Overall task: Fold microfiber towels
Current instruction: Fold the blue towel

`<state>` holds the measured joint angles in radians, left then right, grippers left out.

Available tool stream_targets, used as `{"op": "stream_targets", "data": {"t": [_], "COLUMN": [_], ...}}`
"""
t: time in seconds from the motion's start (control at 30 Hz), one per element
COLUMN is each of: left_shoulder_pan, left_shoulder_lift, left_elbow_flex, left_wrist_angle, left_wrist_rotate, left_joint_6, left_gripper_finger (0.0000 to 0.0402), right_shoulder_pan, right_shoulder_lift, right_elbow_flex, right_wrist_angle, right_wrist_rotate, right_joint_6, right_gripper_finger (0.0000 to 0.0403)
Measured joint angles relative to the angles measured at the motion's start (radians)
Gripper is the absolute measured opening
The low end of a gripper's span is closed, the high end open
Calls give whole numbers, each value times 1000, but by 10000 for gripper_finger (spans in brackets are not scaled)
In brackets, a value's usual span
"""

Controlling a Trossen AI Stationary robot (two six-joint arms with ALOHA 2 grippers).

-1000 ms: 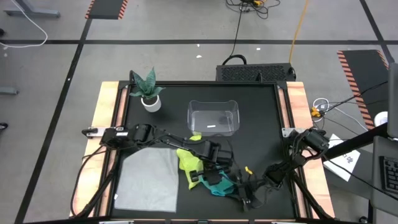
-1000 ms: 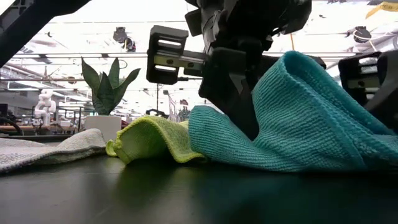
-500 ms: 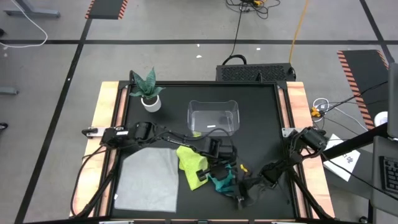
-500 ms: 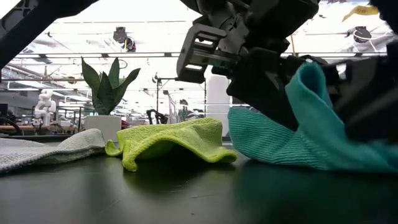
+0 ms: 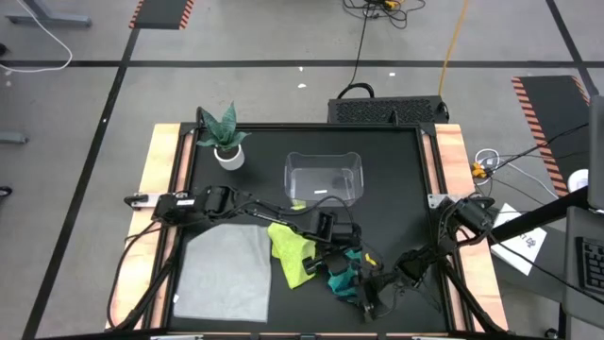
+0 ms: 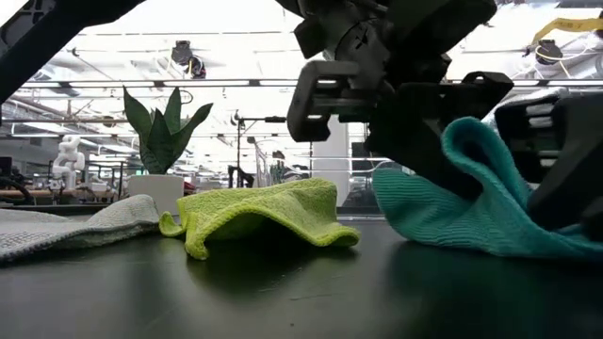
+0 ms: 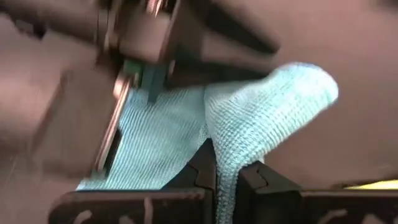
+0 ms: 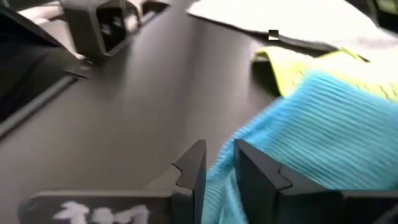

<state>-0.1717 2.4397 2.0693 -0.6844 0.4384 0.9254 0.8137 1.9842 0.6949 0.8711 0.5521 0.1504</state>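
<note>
Left gripper [image 7: 227,180] and right gripper [image 8: 217,165] both pinching teal towel [image 5: 340,280] near bench's front edge, yellow-green towel [image 5: 293,253] beside it

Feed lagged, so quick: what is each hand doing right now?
Left hand: closed on the teal towel.
Right hand: closed on the same teal towel.

**Left wrist view: teal towel pinched between the gripper's fingers**

The left gripper [image 7: 225,180] occupies the lower edge, its two dark fingers [image 7: 202,171] drawn close together on a fold of the teal blue towel [image 7: 261,118]. The cloth rises from the fingers into a rounded, ribbed hump, with a flatter part spreading alongside. A blurred dark part of the other arm [image 7: 143,43] overlaps the cloth. A yellow sliver [image 7: 373,184] shows at the frame edge.
</note>
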Motion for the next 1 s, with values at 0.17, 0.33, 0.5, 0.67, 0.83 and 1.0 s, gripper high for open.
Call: {"op": "stream_targets", "data": {"t": [0.17,0.33,0.5,0.67,0.83,1.0], "left_shoulder_pan": [-2,-12,-38,-66,-78,-78], "left_shoulder_lift": [0,0,0,-13,-72,-148], "left_elbow_flex": [0,0,0,0,0,1], "left_wrist_angle": [20,36,28,28,25,-30], "left_wrist_rotate": [-45,-62,-173,-329,-363,-359], "left_joint_6": [13,-18,-16,-4,-14,-78], "left_gripper_finger": [22,62,138,205,244,261], "right_shoulder_pan": [17,27,43,64,77,95], "right_shoulder_lift": [0,0,0,0,0,-1], "right_elbow_flex": [0,0,0,0,9,31], "right_wrist_angle": [5,10,47,104,105,105], "right_wrist_rotate": [23,25,24,24,24,36], "right_joint_6": [-7,-7,-41,-90,-92,-139], "right_gripper_finger": [73,73,73,73,73,73]}}
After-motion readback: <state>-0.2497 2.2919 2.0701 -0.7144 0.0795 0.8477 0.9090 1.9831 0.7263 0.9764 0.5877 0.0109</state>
